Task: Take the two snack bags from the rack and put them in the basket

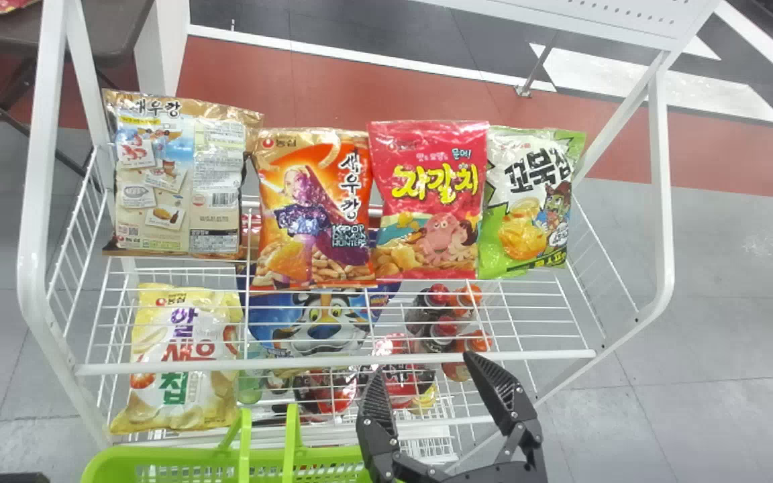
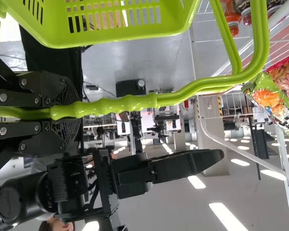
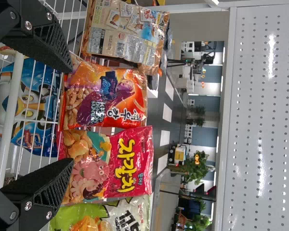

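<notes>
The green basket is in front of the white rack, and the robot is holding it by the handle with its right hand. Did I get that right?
Not quite: the left wrist view shows the left hand gripping the handle, not the right. The green basket is in front of the white rack, as you said.

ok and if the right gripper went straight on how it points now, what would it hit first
Probably the red octopus snack bag or the orange one beside it, near where they meet; depth is unclear, so the rack's front rail could come first.
</notes>
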You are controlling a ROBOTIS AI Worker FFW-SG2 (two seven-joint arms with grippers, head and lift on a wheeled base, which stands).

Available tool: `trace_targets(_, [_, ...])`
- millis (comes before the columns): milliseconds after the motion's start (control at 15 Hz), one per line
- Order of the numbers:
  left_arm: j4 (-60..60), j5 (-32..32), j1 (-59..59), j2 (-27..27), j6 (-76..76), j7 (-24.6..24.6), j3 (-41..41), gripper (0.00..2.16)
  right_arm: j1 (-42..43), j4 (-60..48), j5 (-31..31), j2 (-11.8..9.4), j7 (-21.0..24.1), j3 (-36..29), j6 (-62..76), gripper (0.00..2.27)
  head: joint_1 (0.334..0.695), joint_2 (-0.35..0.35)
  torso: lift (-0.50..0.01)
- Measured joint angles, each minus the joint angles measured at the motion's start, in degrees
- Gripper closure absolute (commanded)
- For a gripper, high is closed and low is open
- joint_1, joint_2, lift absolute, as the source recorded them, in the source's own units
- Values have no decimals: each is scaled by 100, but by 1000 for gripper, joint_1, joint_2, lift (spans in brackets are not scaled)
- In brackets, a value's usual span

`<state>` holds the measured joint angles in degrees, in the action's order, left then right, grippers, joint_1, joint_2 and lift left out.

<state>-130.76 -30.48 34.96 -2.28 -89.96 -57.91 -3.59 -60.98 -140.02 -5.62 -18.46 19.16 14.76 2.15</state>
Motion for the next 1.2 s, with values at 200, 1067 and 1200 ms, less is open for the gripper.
trace_targets(200, [-16, -1, 18, 5, 0, -35, -3, 1885, 28, 1, -1, -1, 0, 15, -6, 167, 695, -350, -11])
trace_targets(1067, [-9, 81, 77, 9, 0, -141, 95, 1885, 1862, 727, 61, 46, -64, 461, -1780, 167, 695, -350, -11])
trace_targets(1200, [-23, 115, 122, 6, 0, -143, 112, 1885, 2373, 987, 184, 133, -165, 555, -2156, 167, 695, -350, -11])
